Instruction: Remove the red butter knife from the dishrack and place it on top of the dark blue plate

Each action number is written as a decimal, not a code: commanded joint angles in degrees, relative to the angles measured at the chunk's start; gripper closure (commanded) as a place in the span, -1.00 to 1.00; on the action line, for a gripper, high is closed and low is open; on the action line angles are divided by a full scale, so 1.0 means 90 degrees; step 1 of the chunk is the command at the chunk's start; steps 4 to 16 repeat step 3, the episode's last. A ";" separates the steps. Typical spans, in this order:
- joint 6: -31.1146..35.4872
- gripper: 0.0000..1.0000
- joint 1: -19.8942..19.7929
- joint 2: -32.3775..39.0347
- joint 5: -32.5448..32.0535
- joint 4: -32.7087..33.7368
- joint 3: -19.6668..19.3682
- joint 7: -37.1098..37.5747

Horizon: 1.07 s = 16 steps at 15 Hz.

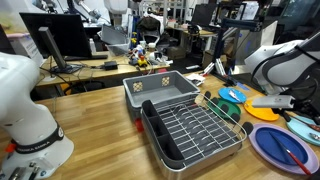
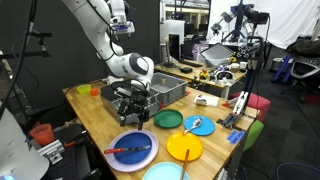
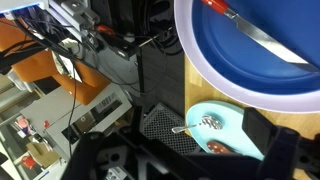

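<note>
**A:** Where does the red butter knife (image 2: pixel 128 150) lie?

**B:** Flat on the dark blue plate (image 2: pixel 137 164), in the lower middle of that exterior view. Its long axis runs almost side to side there. In the wrist view it slants from the top edge down to the right. It is not in the dishrack (image 1: pixel 200 135).

**A:** And from the gripper (image 2: pixel 130 104)?

**B:** The knife lies straight below it in the frame, with the gripper up near the rack. In the wrist view the fingers stand wide apart at the lower corners, with nothing between them (so it holds nothing).

**A:** So the placing?

**B:** Done, I judge. What remains is to draw clear.

**A:** Room for that?

**B:** The wooden table (image 1: pixel 95 100) is crowded to the right of the plate: a yellow plate (image 2: pixel 185 148) just beside it, then a pale blue plate (image 2: pixel 197 125) and a green plate (image 2: pixel 167 119) further up. A grey tub (image 1: pixel 160 88) sits behind the rack. Straight up looks freest.
</note>
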 commanded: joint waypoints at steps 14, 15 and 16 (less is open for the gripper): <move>-0.0029 -1.00 -0.0151 0.0004 -0.0048 0.0025 0.0161 0.0039; -0.0029 -1.00 -0.0151 0.0004 -0.0048 0.0025 0.0161 0.0039; -0.0029 -1.00 -0.0151 0.0004 -0.0048 0.0025 0.0161 0.0039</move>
